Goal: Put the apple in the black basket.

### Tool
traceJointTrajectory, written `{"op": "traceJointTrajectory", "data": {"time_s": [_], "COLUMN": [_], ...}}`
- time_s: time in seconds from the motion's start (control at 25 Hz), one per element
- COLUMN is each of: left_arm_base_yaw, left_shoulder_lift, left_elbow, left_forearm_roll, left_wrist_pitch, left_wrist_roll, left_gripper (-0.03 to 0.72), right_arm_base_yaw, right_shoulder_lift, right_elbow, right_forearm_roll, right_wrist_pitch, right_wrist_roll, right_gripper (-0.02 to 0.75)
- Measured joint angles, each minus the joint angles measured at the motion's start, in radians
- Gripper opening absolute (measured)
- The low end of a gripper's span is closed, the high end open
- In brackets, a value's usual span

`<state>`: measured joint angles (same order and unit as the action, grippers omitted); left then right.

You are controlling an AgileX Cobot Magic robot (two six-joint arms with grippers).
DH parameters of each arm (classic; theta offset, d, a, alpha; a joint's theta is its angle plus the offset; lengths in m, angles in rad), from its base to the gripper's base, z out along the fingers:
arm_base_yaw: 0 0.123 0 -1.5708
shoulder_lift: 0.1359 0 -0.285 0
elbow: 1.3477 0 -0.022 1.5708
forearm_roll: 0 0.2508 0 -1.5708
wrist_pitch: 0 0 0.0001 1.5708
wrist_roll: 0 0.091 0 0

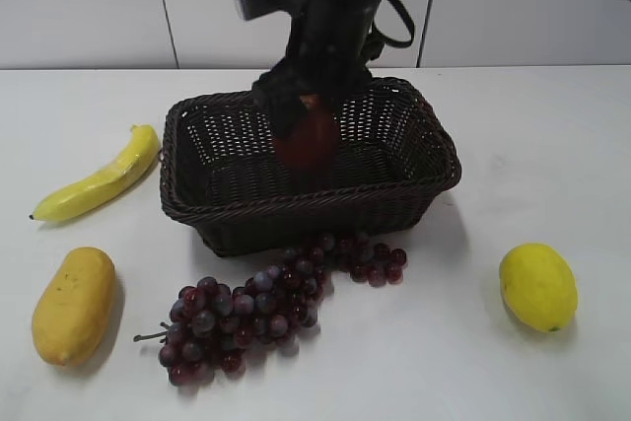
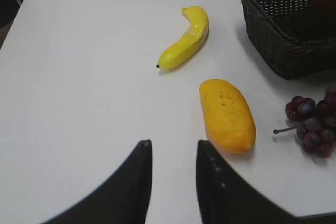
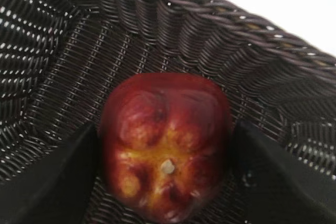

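The dark red apple (image 1: 306,137) hangs inside the black basket (image 1: 434,160), just above its woven floor. My right gripper (image 1: 306,96) reaches down into the basket from behind and is shut on the apple. In the right wrist view the apple (image 3: 165,145) fills the space between the two black fingers of my right gripper (image 3: 165,129), with its yellow dimple facing the camera and the basket wall (image 3: 236,35) behind it. My left gripper (image 2: 173,148) is open and empty over bare table, left of the basket corner (image 2: 273,45). It does not show in the exterior view.
A yellow banana (image 1: 99,179) and an orange-yellow mango (image 1: 74,305) lie left of the basket. A purple grape bunch (image 1: 266,303) lies against the basket's front. A lemon (image 1: 537,286) sits at the front right. The left wrist view shows the banana (image 2: 186,40), mango (image 2: 227,115) and grapes (image 2: 312,124).
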<state>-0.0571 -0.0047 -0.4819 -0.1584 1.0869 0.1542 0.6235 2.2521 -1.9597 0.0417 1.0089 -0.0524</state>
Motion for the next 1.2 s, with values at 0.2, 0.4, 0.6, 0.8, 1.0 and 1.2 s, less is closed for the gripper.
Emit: {"op": "traceJointTrajectory", "data": {"time_s": [0.2,0.4,0.6,0.8,1.0,1.2], "left_arm_base_yaw": [0.0,0.0,0.0,0.0,0.0,0.0], "left_shoulder_lift": [0.0,0.0,0.0,0.0,0.0,0.0], "left_elbow": [0.0,0.0,0.0,0.0,0.0,0.0], "left_forearm_roll": [0.0,0.0,0.0,0.0,0.0,0.0], "left_wrist_pitch": [0.0,0.0,0.0,0.0,0.0,0.0], "left_wrist_roll": [0.0,0.0,0.0,0.0,0.0,0.0], "left_gripper": [0.223,0.223,0.223,0.223,0.223,0.223], "right_arm_base_yaw": [0.0,0.0,0.0,0.001,0.001,0.001], "right_shoulder_lift": [0.071,0.078,0.076,0.03,-0.094,-0.247], "right_elbow": [0.0,0.0,-0.001,-0.001,-0.001,-0.001], "right_forearm_roll": [0.001,0.0,-0.002,-0.042,-0.115,-0.25], "right_wrist_pitch": [-0.033,-0.058,-0.054,-0.044,-0.012,0.097], "right_wrist_roll": [0.0,0.0,0.0,-0.001,-0.001,-0.001], "right_gripper": [0.561,0.576,0.613,0.613,0.603,0.597]}}
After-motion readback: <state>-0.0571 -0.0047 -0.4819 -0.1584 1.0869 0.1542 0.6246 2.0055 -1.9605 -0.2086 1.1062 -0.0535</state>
